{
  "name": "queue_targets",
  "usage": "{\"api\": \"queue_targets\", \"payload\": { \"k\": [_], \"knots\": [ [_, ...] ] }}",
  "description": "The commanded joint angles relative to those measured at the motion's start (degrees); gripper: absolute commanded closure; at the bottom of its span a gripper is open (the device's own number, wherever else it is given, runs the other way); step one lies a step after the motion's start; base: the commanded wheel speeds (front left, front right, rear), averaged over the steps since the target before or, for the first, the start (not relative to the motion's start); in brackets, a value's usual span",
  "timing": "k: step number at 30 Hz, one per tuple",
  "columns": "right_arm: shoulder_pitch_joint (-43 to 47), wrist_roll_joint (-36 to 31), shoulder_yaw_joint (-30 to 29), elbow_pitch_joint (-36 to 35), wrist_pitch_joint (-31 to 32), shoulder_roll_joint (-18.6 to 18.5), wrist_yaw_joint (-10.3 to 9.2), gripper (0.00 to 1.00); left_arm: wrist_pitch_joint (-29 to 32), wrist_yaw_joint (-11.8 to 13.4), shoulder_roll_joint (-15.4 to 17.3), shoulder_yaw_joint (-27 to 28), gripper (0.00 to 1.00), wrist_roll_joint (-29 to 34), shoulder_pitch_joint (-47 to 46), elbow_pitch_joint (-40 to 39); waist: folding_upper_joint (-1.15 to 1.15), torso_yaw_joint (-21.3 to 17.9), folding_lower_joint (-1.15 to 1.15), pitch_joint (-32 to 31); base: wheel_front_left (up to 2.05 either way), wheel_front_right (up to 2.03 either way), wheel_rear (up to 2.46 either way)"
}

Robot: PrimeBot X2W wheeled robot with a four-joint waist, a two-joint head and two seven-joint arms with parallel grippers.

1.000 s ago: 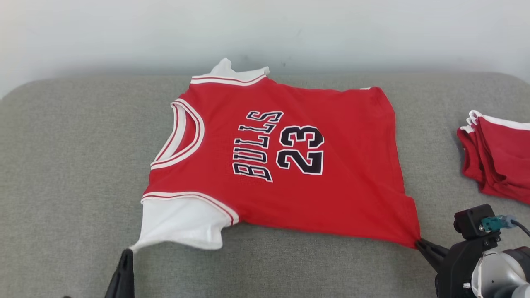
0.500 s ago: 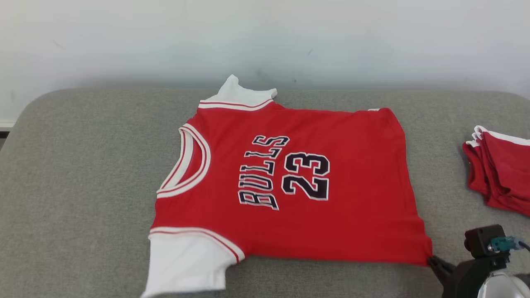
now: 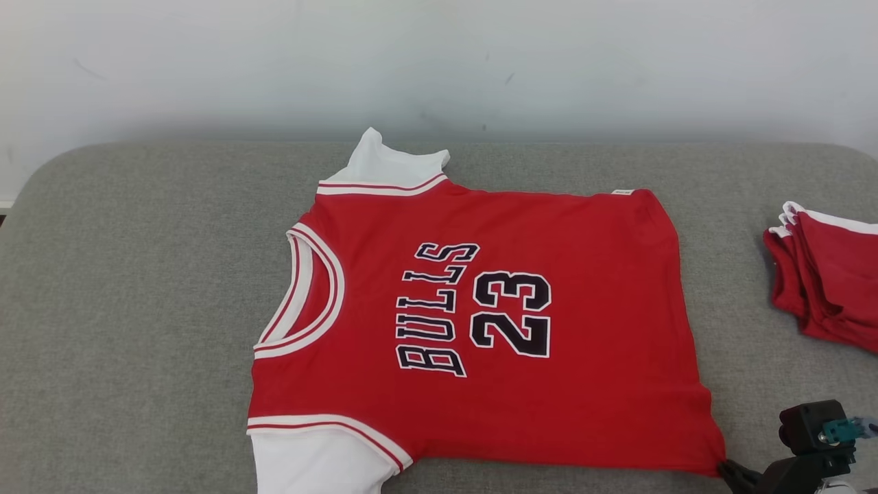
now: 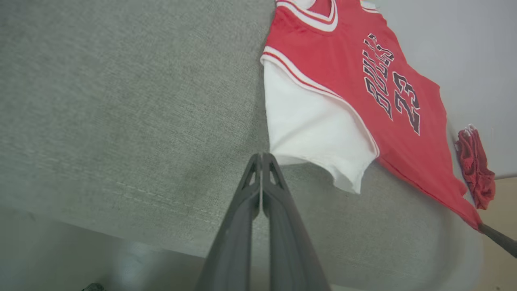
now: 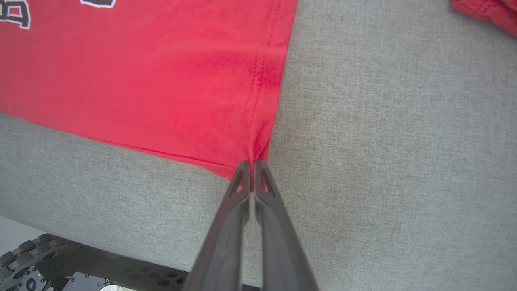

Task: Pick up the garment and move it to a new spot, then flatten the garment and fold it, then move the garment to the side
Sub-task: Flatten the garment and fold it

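**End effectors pinch garment (image 3: 494, 309) at its near corners**

Closed tight on the tip of the white sleeve (image 4: 307, 125), the left end effector (image 4: 261, 155) holds one near corner. The right end effector (image 5: 252, 163), fingers pressed together the same way, grips the red hem corner (image 5: 258, 133). The garment lies spread print-up in the middle of the grey table (image 3: 137, 309), collar toward the robot's left and hem toward its right. Its long axis therefore runs across the robot's front. All the cloth lies beyond the fingertips, away from the robot, with the near edge stretched between the two arms. Flattening looks nearly done. The fold will likely call for both arms to carry this near edge over to the far one together. A stack of red clothes (image 3: 830, 274) sits well apart at the right.
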Motion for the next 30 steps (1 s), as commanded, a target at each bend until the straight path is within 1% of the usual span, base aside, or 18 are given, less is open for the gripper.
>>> {"api": "queue_targets", "payload": {
  "k": [1,5,6,8,11,15,16,18,23,26,30],
  "knots": [
    [-0.46,0.04,0.01,-0.13,-1.55,0.13,-0.13,1.00,-1.09,-1.16,-0.73,0.57,1.00,-1.62,-1.52,-1.80,0.00,-0.14,0.00,0.12,0.00,0.00,0.00],
    [-2.91,0.02,0.00,-0.74,-5.77,-0.12,-0.13,1.00,-3.06,-2.96,-0.57,0.41,1.00,-1.52,-5.66,-4.21,0.00,-0.10,0.00,0.42,0.00,0.00,0.00],
    [-2.91,0.02,0.00,-0.74,-5.77,-0.12,-0.13,1.00,-3.06,-2.96,-0.57,0.41,1.00,-1.52,-5.66,-4.21,0.00,-0.10,0.00,0.42,0.00,0.00,0.00],
    [-4.16,-0.28,0.04,-0.73,-7.92,-0.43,-0.13,1.00,-3.72,-3.74,-0.21,-0.52,1.00,-0.68,-8.61,-4.60,0.00,-0.02,0.00,0.69,0.00,0.00,0.00],
    [-7.19,0.19,1.05,-0.59,-10.41,-0.92,-0.13,1.00,-3.99,-4.25,0.37,-1.99,1.00,1.22,-13.58,-3.34,0.00,-0.03,0.00,1.50,0.00,0.00,0.00],
    [-10.97,-0.17,2.12,1.58,-12.01,-2.51,-0.13,1.00,-5.18,-4.79,0.08,-3.78,1.00,3.82,-20.96,0.01,0.00,0.13,0.00,3.17,0.00,0.00,0.00],
    [-12.03,-0.24,2.33,2.23,-12.33,-2.65,-0.13,1.00,-5.48,-4.65,0.61,-4.61,1.00,5.70,-22.78,1.24,0.00,0.19,0.00,3.57,0.00,0.00,0.00],
    [-13.85,-0.53,2.40,3.67,-13.00,-2.75,-0.13,1.00,-6.56,-4.62,-0.12,-5.58,1.00,7.26,-26.44,3.50,0.00,0.29,0.00,4.48,0.00,0.00,0.00],
    [-17.34,-1.65,2.64,7.13,-14.63,-2.37,-0.13,1.00,-10.65,-4.27,-1.52,-5.52,1.00,10.27,-35.18,9.16,0.00,0.48,0.00,6.92,0.00,0.00,0.00],
    [-19.14,-2.23,3.40,9.02,-15.77,-1.82,-0.13,1.00,-13.60,-3.64,-2.02,-5.09,1.00,11.91,-39.63,12.38,0.00,0.30,0.00,8.26,0.00,0.00,0.00],
    [-21.69,-2.85,4.83,11.08,-17.07,-1.54,-0.13,1.00,-15.47,-3.42,-2.71,-5.78,1.00,13.56,-44.04,16.29,0.00,-0.11,0.00,9.71,0.00,0.00,0.00]
  ]
}}
